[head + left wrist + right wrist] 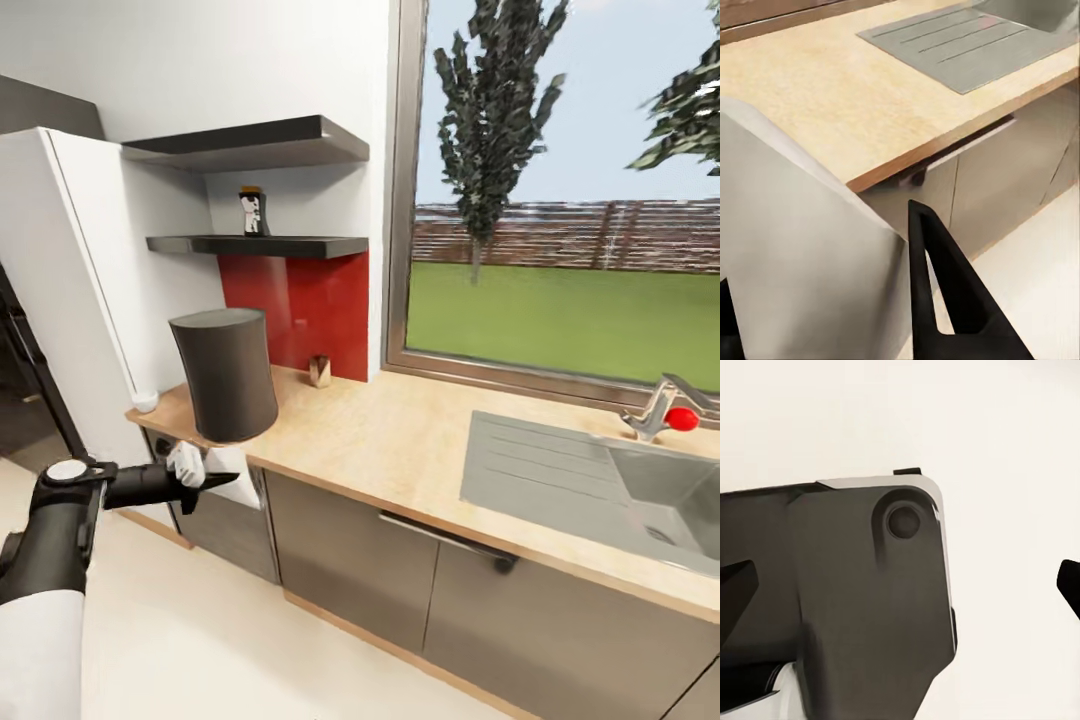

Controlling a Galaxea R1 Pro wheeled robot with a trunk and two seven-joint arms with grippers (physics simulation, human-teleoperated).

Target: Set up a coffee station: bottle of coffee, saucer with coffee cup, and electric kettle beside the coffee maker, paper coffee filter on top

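Note:
The dark-grey coffee maker (225, 375) stands at the left end of the countertop (400, 430). On the lower kitchen shelf (260, 244) above it is the bottle of coffee (253, 212). My left gripper (205, 478) is in front of the counter edge, just below the coffee maker, shut on the white paper coffee filter (228, 472). Seen from the left wrist, that paper coffee filter (802, 270) is large beside a black finger (945, 300). A small white coffee cup (145, 401) sits at the counter's far left corner. My right gripper (900, 585) hangs open over the floor.
A white fridge (70, 280) stands left of the counter. A small wooden item (320, 371) sits by the red backsplash. The steel sink (600, 480) and a faucet with a red knob (670, 412) are at the right, under a big window. Grey cabinet fronts (400, 570) run below.

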